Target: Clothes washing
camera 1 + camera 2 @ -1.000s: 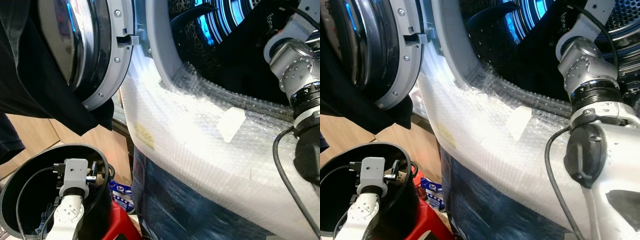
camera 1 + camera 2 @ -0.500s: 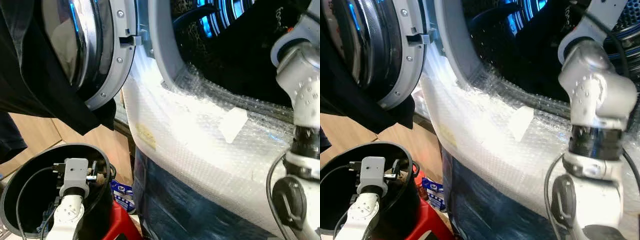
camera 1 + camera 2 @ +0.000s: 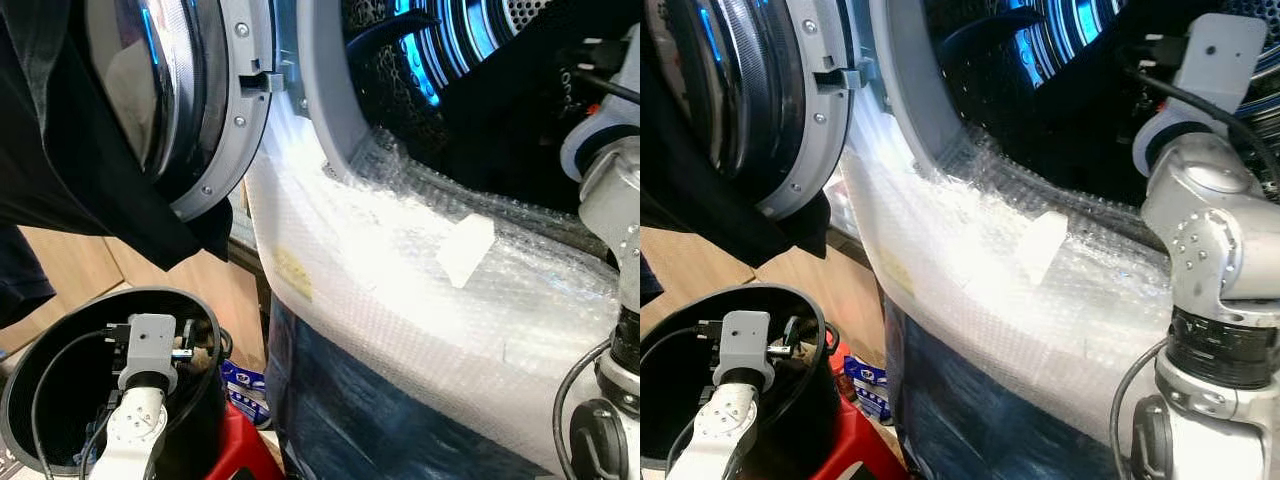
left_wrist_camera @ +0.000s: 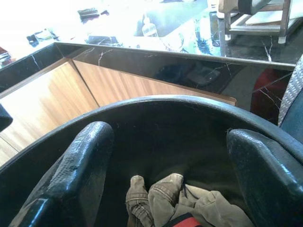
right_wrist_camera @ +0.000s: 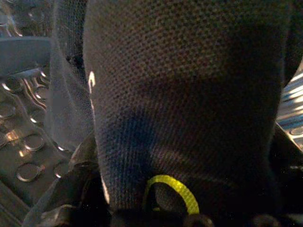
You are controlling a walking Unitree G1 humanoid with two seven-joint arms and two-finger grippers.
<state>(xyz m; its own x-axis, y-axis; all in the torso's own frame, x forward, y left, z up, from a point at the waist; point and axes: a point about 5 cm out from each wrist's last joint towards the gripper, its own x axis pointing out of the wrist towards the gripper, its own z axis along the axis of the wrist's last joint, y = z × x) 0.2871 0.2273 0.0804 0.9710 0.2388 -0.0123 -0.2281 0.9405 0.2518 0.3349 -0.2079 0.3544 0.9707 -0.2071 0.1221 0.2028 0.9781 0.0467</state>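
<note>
Inside the washing machine drum (image 3: 470,40), the right gripper (image 5: 156,215) presses into a dark knit garment (image 5: 189,94) draped over its fingers; their grip cannot be told. Below the drum, the left gripper (image 4: 173,156) hangs spread inside the black bucket (image 3: 60,330) above crumpled clothes (image 4: 180,198).

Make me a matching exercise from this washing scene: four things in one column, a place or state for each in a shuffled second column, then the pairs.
Things:
1. left pincer
2. right arm
3. dark cloth
4. bubble wrap

Places or states:
A. draped over the open washer door
B. covers the washer's front below the drum opening
C. open, inside the black bucket above crumpled clothes
D. reaches into the drum, a dark garment against its wrist camera

Pairs: 1-C, 2-D, 3-A, 4-B
</note>
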